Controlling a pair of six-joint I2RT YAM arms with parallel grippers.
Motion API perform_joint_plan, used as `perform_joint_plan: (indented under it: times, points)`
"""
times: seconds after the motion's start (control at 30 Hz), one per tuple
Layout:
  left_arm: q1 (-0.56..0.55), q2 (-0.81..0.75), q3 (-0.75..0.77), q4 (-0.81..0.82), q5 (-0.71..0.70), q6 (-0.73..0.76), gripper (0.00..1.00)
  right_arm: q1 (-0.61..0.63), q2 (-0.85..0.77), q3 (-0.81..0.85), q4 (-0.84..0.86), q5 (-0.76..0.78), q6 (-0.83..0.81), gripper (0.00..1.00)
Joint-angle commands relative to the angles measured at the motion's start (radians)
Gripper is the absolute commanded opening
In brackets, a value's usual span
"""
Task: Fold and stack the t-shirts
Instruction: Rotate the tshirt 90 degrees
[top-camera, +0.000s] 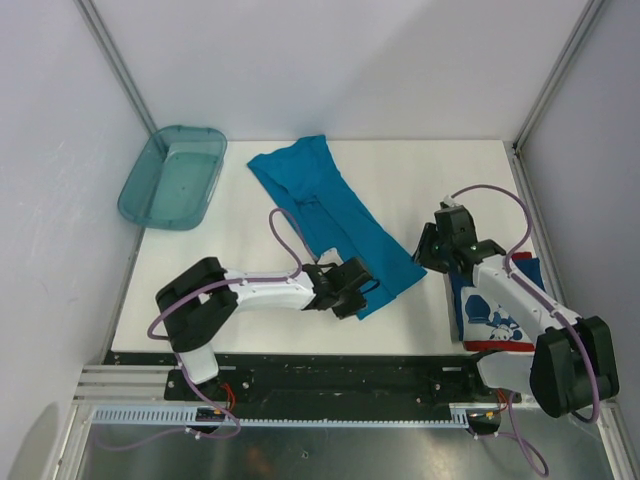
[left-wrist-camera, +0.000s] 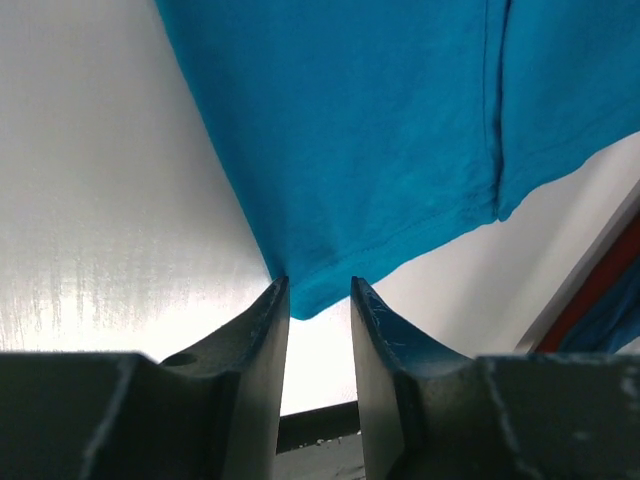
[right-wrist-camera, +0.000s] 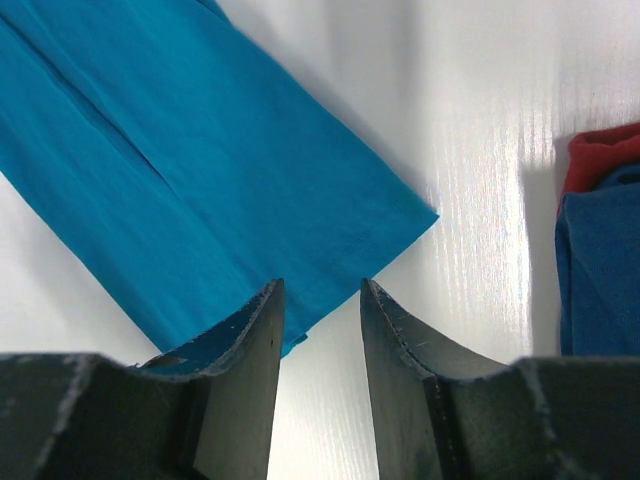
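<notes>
The teal-blue t-shirt (top-camera: 335, 215) lies folded into a long strip running diagonally from the back middle of the table to the front centre. My left gripper (top-camera: 362, 290) is open and empty, its jaws either side of the strip's near corner (left-wrist-camera: 310, 300). My right gripper (top-camera: 432, 250) is open and empty, hovering just right of the strip's near end (right-wrist-camera: 250, 200). The folded dark blue t-shirt (top-camera: 497, 318) with white cartoon print and red edge lies at the front right, partly under my right arm; it also shows in the right wrist view (right-wrist-camera: 600, 270).
A translucent teal plastic bin (top-camera: 173, 176) sits at the back left corner, overhanging the table edge. The white table (top-camera: 200, 290) ends at a black rail in front. White walls enclose the back and sides.
</notes>
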Motion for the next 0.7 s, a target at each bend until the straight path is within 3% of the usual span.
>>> perform_joint_plan:
  times: [0.0, 0.67]
  points:
    - [-0.024, 0.009, 0.047, -0.033, -0.060, -0.057, 0.35, -0.012, -0.044, -0.014, 0.003, -0.031, -0.019, 0.41]
    - [-0.046, -0.001, 0.054, -0.141, -0.119, -0.076, 0.36, -0.030, -0.075, -0.043, 0.010, -0.082, -0.010, 0.41]
